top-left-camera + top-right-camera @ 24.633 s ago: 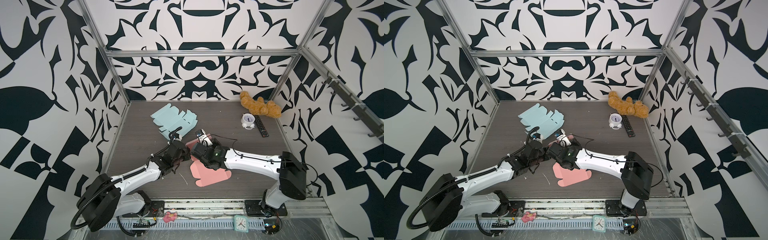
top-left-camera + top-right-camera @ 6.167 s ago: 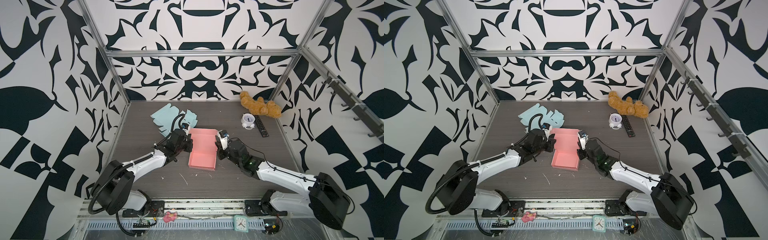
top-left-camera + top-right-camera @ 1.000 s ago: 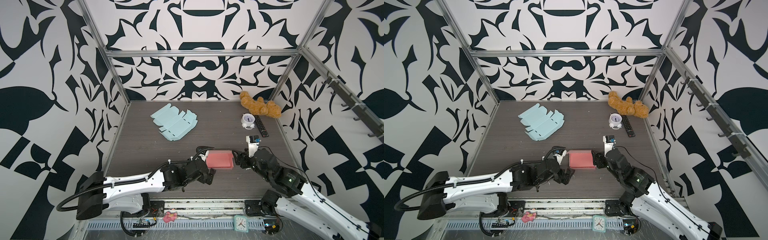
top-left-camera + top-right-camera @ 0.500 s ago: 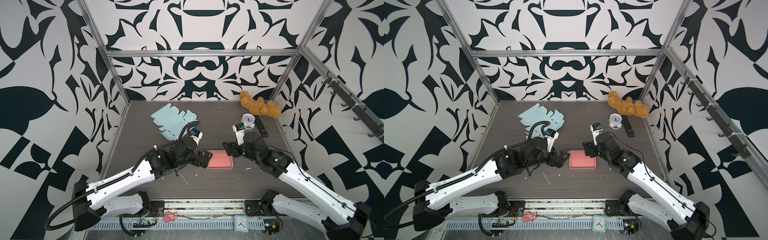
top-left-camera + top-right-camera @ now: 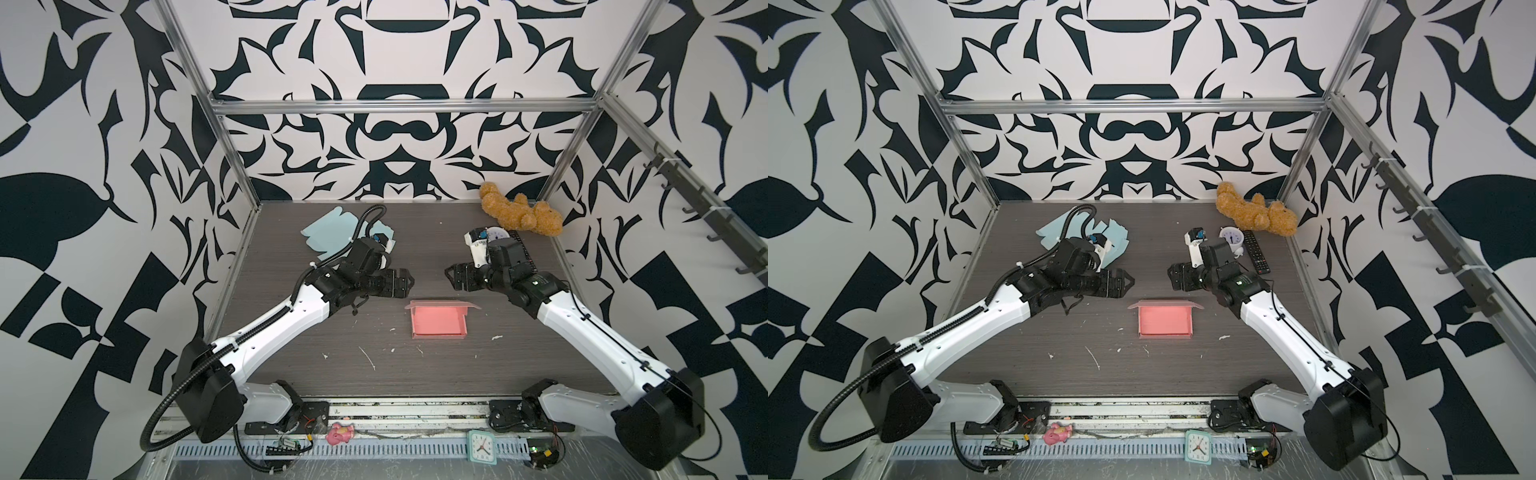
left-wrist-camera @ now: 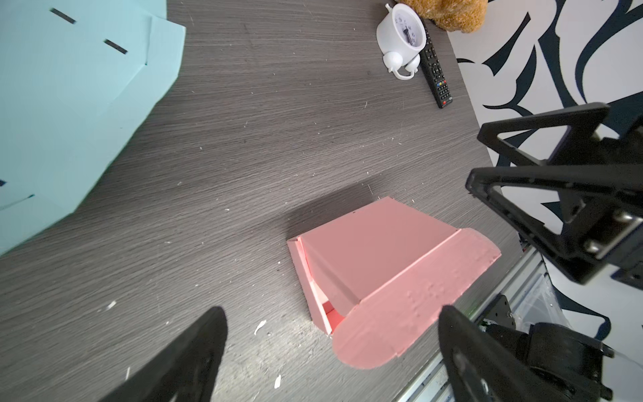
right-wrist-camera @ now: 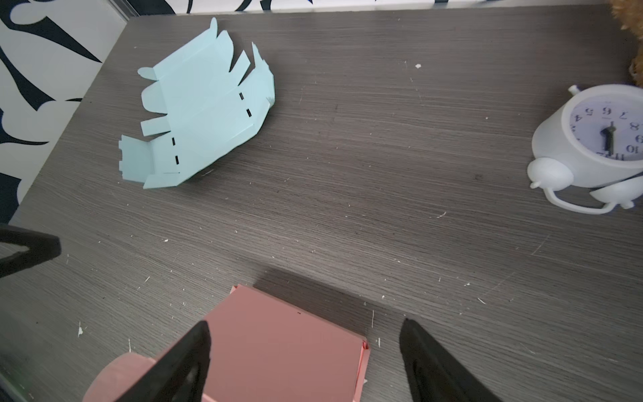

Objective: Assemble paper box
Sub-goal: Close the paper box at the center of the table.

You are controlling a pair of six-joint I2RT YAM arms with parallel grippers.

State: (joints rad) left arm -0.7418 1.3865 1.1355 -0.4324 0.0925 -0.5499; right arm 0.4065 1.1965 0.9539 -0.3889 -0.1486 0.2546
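The pink paper box [image 5: 438, 323] [image 5: 1165, 320] lies folded up on the dark table, free of both grippers, with small tabs sticking out along its far edge. In the left wrist view the box [image 6: 375, 271] shows a rounded flap standing out and a gap at one side. My left gripper [image 5: 409, 282] [image 5: 1130, 282] [image 6: 330, 325] hovers open, above and to the left of the box. My right gripper [image 5: 450, 276] [image 5: 1172, 276] [image 7: 304, 329] hovers open, above and to its right, over the box [image 7: 282, 344].
A flat light-blue box blank [image 5: 328, 232] [image 7: 205, 115] lies at the back left, partly under the left arm. A white alarm clock [image 5: 1231, 239] [image 7: 598, 139], a black remote [image 5: 1256, 251] and a brown teddy [image 5: 519, 212] sit at the back right. Paper scraps [image 5: 368, 357] dot the front.
Both grippers have lifted away from the box's sides and drawn toward the back. The right jaws have spread wider. The box has stayed where it was.
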